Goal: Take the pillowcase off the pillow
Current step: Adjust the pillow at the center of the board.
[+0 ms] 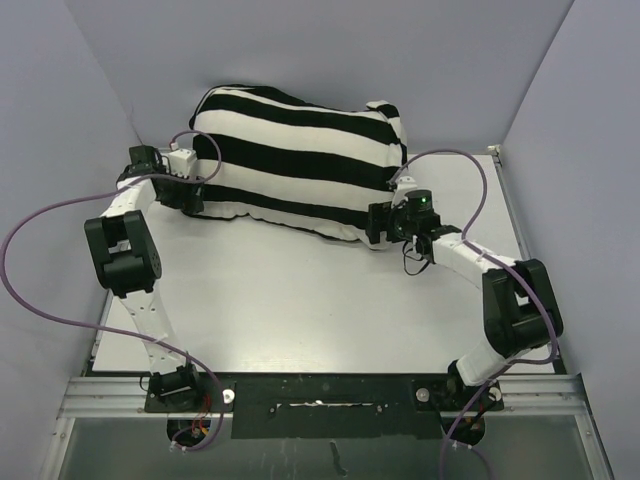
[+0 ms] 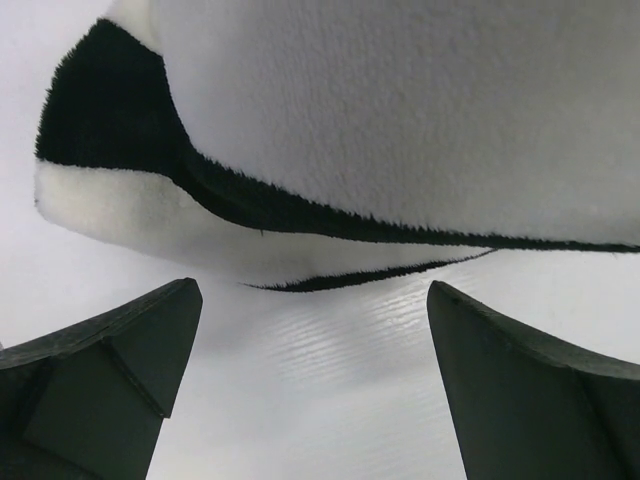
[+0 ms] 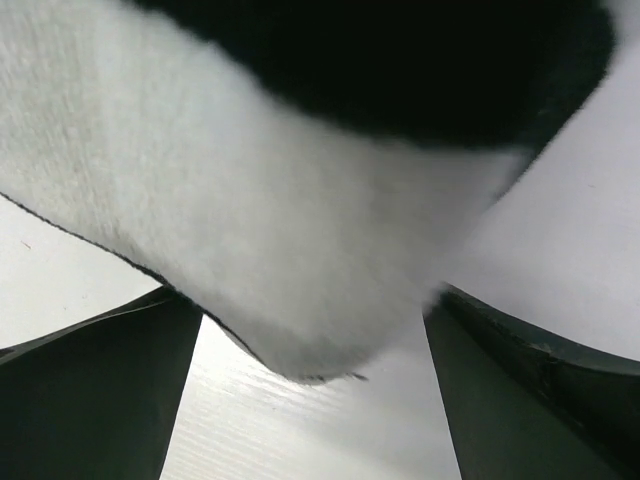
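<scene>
Currently the pillowcase (image 1: pixel 300 165) is lying at the far end of the table (image 1: pixel 300 310), stuffed full, so the pillow is sitting hidden inside it. The left fingers (image 2: pixel 110 360) are spread wide and holding nothing, facing the case's near-left corner. The right fingers (image 3: pixel 100 390) are likewise released, straddling the near-right corner. Clamping here is likely risking a bite of pillow along with cloth, dragging the whole bundle, while a shallow pinch on plush fabric may be slipping. The back wall (image 1: pixel 320 50) is crowding the bundle; open table is lying toward the arm bases.
</scene>
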